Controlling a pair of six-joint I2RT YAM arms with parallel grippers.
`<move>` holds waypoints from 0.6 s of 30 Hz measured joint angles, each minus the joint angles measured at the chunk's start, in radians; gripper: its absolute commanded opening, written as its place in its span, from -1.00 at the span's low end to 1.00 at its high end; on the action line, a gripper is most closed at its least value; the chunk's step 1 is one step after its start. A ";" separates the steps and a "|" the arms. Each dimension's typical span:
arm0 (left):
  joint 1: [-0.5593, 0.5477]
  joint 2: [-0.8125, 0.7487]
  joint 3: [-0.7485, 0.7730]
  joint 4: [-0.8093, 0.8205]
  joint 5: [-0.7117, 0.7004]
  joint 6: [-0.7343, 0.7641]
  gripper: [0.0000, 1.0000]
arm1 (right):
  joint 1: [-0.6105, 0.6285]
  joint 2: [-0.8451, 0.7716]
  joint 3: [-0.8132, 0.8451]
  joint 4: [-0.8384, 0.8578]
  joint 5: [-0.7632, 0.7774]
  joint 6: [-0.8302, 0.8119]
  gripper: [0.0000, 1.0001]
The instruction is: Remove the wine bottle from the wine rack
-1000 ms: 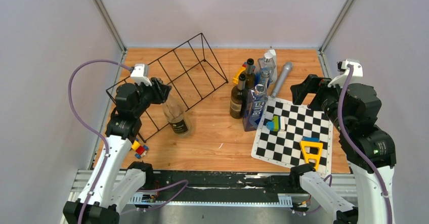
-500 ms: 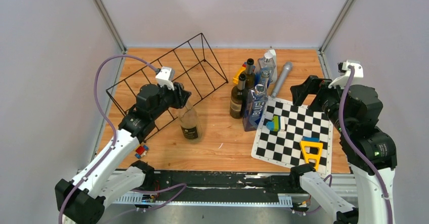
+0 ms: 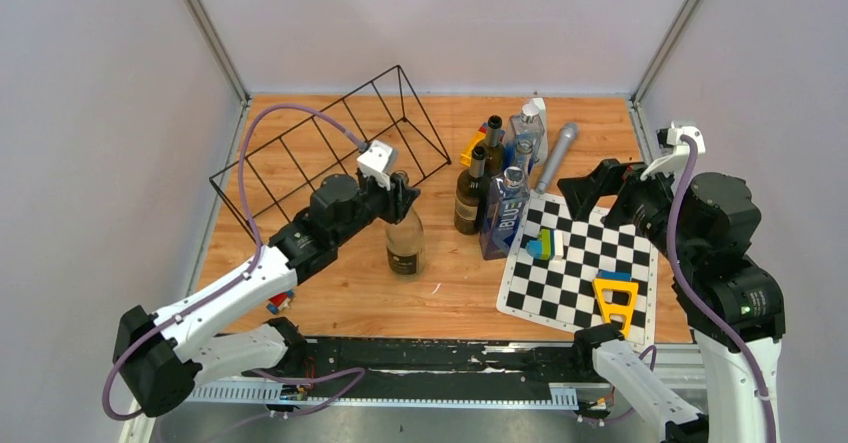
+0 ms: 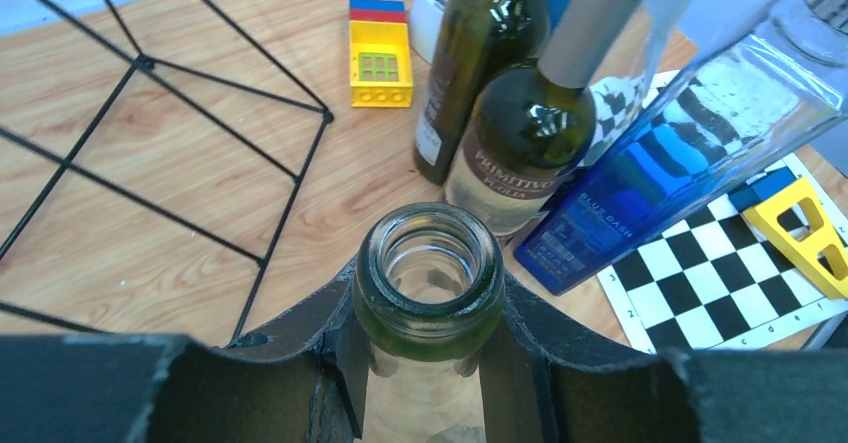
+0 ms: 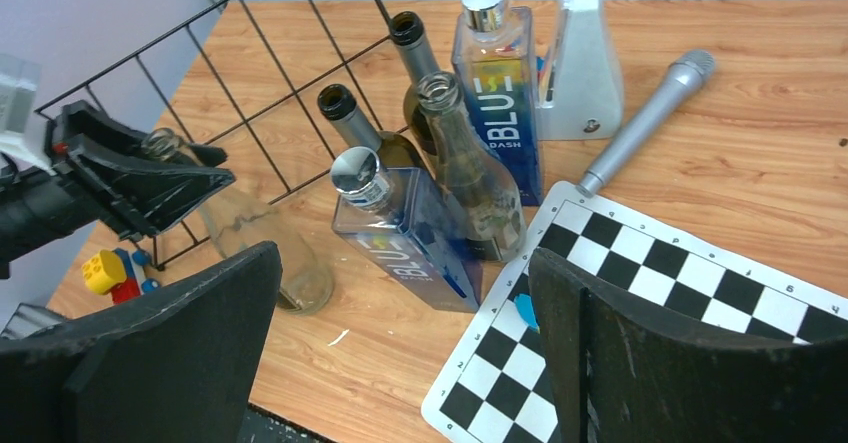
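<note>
Since a second ago, the left arm has swung rightward and carried the wine bottle (image 3: 404,245) away from the near edge of the wine rack (image 3: 305,121) toward the middle of the table (image 3: 340,298). The right arm has barely shifted.

The left gripper (image 3: 397,195) is pinching the bottle at the neck, just under the lip. In the left wrist view, the two black fingers (image 4: 345,348) press against either side of the clear glass, and the open mouth rises above them. I judge the neck grip is chosen because it is the narrowest part and lets the body hang freely below.

The bottle now stands clear of the black wire frame, between it and the cluster of other bottles (image 3: 490,193), touching neither. Its long axis runs close to vertical, mouth up and label end down. From the overhead view, I cannot tell whether the base rests on the wood or hangs just above it.

The right gripper (image 3: 592,181) is spread wide and holds nothing. It hovers over the far corner of the checkered mat (image 3: 580,273), aimed toward the bottles. I take it to be kept out of the way while giving a side view of the work.
</note>
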 measured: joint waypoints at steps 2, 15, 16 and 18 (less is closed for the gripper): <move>-0.039 0.025 0.010 0.021 -0.021 0.015 -1.00 | 0.000 -0.004 -0.003 0.005 -0.023 -0.006 0.91; -0.195 0.170 0.058 0.159 -0.122 0.072 -1.00 | 0.000 -0.039 -0.015 0.029 -0.105 -0.040 0.91; -0.203 0.183 0.065 0.172 -0.128 0.078 -1.00 | 0.000 -0.040 -0.015 0.029 -0.106 -0.043 0.91; -0.216 0.206 0.072 0.194 -0.135 0.087 -1.00 | 0.000 -0.041 -0.015 0.031 -0.106 -0.046 0.90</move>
